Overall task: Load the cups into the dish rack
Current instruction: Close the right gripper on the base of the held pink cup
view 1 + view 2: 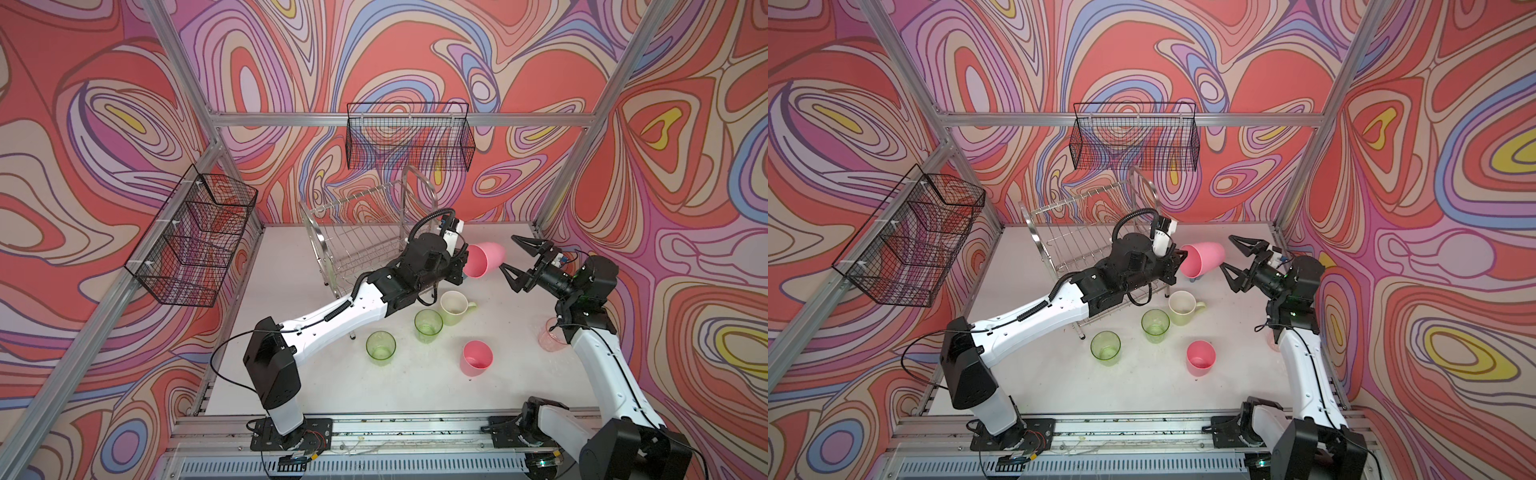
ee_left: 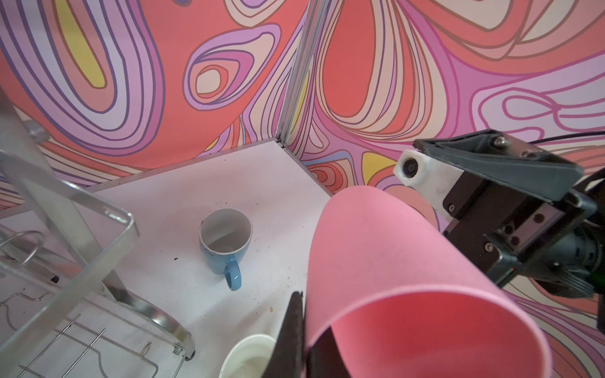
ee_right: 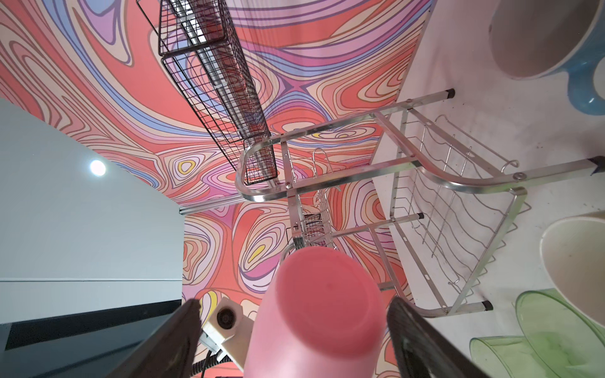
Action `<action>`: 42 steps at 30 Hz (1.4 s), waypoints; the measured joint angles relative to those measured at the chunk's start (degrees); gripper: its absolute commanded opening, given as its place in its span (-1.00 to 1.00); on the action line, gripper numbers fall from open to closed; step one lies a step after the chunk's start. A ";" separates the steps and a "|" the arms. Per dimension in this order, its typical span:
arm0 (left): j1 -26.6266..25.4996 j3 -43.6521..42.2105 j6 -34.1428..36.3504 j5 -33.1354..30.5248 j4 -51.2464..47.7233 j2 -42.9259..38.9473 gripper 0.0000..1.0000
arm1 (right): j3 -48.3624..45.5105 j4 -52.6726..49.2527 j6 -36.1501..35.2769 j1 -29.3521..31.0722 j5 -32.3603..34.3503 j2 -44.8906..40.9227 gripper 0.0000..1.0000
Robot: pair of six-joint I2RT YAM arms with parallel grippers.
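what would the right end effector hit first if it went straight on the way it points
The pink cup held by the left end effector. The open right end effector points at the cup's base, so it would likely meet that first.

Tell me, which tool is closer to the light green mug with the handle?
Left. The left tool, shut on the raised pink tumbler at its rim, hangs just behind the mug. The right tool, open, sits farther right, beyond the tumbler's base.
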 measured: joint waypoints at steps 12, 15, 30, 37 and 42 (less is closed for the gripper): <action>0.07 0.98 -1.09 2.93 5.20 2.95 -0.89 | -0.11 1.11 1.03 0.00 0.04 0.00 0.85; 0.07 1.27 -1.62 3.78 6.29 4.02 -0.89 | -0.11 0.44 0.39 0.00 0.09 0.00 0.84; 0.04 3.65 -4.72 7.74 9.20 8.48 -0.89 | 0.55 -3.87 -3.37 0.00 0.52 0.35 0.84; -0.31 5.01 -5.62 7.87 10.25 9.79 -0.89 | 1.81 -6.69 -5.86 0.00 1.36 0.46 0.82; -0.76 5.92 -6.01 7.89 10.36 11.06 -0.89 | 1.88 -8.87 -7.61 0.00 2.34 0.48 0.80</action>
